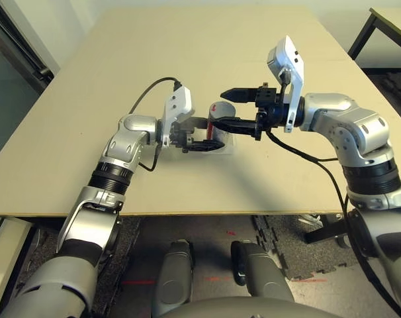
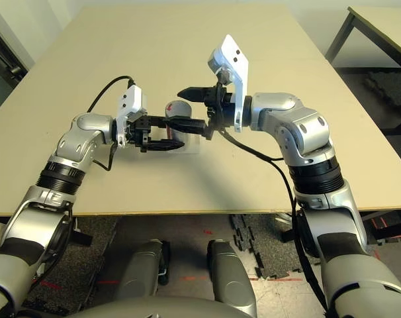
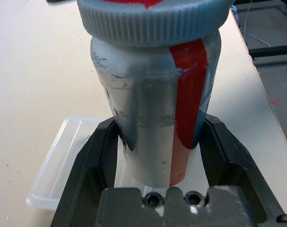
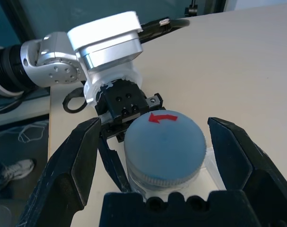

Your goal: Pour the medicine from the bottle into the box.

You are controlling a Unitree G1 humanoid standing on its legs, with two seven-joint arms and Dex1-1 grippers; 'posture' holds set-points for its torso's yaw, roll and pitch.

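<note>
My left gripper (image 1: pixel 210 134) is shut on the lower body of the bottle (image 3: pixel 153 118), a silver-grey cylinder with a red label strip, its black fingers (image 3: pixel 91 170) pressing both sides. The bottle's round grey cap (image 4: pixel 163 137) carries a red arrow and is on. My right gripper (image 4: pixel 156 125) is open, one finger on each side of the cap with a gap to it. The clear plastic box (image 3: pixel 58 165) lies on the table right under the bottle, partly hidden by it. The medicine is hidden.
The beige table (image 1: pixel 187 59) is wide and bare behind the arms, and its front edge (image 1: pixel 187 213) runs well in front of the grippers, near my body. A second dark-framed table (image 1: pixel 386 26) stands at the back right. Black cables (image 1: pixel 306 156) hang from both wrists.
</note>
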